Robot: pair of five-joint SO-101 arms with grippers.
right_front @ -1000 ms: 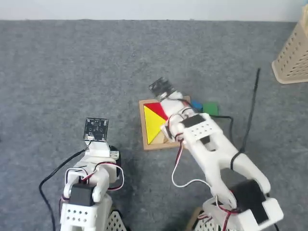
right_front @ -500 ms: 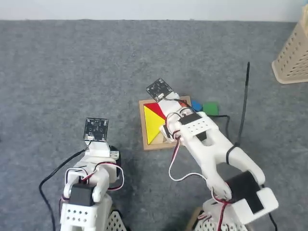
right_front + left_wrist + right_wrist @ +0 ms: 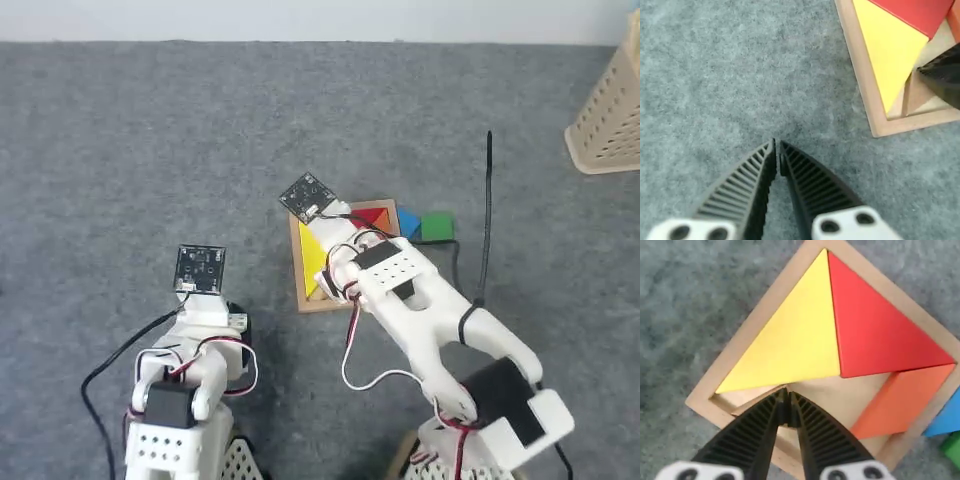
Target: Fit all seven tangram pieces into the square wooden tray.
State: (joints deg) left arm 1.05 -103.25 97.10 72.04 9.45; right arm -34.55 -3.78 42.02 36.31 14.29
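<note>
From above, the right arm (image 3: pixel 400 285) had swung leftward over the tray (image 3: pixel 298 270) on the tabletop (image 3: pixel 150 130); the left hand (image 3: pixel 776 145) rested closed beside the tray's corner; the right hand (image 3: pixel 787 395), also closed, pointed at an unpainted wooden piece beside the yellow triangle (image 3: pixel 790 347).

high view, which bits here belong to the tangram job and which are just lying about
Part of the job:
wooden tray
yellow triangle, in the tray
red triangle, in the tray
orange piece, in the tray
unpainted wooden piece, in the tray
blue piece, outside the tray
green piece, outside the tray

Just lying about:
beige basket
</note>
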